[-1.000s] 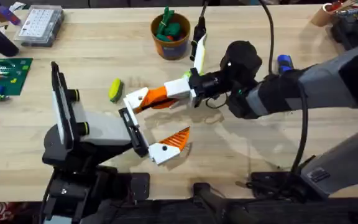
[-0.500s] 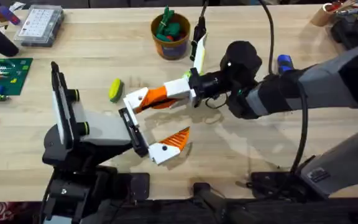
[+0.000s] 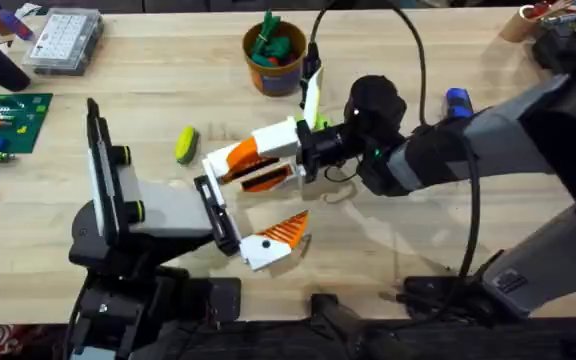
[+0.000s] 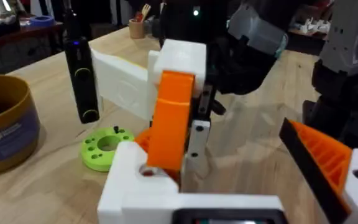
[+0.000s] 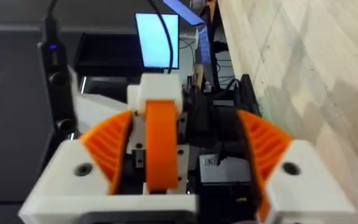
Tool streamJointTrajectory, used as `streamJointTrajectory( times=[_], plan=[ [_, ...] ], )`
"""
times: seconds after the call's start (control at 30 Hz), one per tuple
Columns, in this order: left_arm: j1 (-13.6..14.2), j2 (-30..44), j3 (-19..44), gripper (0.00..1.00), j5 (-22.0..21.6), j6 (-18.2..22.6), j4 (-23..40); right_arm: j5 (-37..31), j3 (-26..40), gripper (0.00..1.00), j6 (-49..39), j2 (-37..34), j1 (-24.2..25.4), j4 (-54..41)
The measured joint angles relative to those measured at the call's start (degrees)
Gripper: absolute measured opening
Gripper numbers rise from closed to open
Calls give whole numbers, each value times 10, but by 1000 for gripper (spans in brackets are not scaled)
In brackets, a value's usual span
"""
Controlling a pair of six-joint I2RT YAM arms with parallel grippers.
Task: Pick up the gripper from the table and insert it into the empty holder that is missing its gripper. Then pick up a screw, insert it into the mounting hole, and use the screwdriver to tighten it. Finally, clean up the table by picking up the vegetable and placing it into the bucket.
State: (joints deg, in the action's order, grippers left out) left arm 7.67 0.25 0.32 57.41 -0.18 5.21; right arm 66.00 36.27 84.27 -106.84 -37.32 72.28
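My right gripper (image 3: 230, 165) reaches in from the right and is open at the gripper (image 5: 161, 146), a white block with an orange wedge. That block (image 4: 135, 186) meets the free upper end of the black holder (image 3: 214, 214) on my left hand. Whether it is seated I cannot tell. The holder's lower mount carries a ribbed orange finger (image 3: 273, 238). The yellow-green vegetable (image 3: 186, 144) lies on the table left of the right gripper. The bucket (image 3: 275, 60) stands at the back with toys inside. My right arm's black wrist camera stands upright beside it. The screw is out of view.
A clear parts box (image 3: 63, 40) and a green circuit board (image 3: 8, 120) sit at the far left. A green disc with holes (image 4: 104, 148) lies near the bucket (image 4: 5, 134). A blue object (image 3: 456, 98) and a tan cup (image 3: 523, 22) are at the right.
The right gripper has opened, so both its orange fingers now show from above. The left arm has stayed put.
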Motion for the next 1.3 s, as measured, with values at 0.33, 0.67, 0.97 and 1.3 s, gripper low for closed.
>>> streamJointTrajectory(
  times=[0.33,0.67,0.97,1.3],
  plan=[
    [2,0,0,990,14,2,2,-4,0,995,0,-1,-2,-1],
    [2,0,0,990,15,2,2,-4,1,995,-59,44,24,-107],
    [2,0,0,990,15,3,2,-8,12,995,-244,163,93,-385],
    [2,0,0,990,15,4,2,-19,114,995,-474,257,189,-759]
  ],
)
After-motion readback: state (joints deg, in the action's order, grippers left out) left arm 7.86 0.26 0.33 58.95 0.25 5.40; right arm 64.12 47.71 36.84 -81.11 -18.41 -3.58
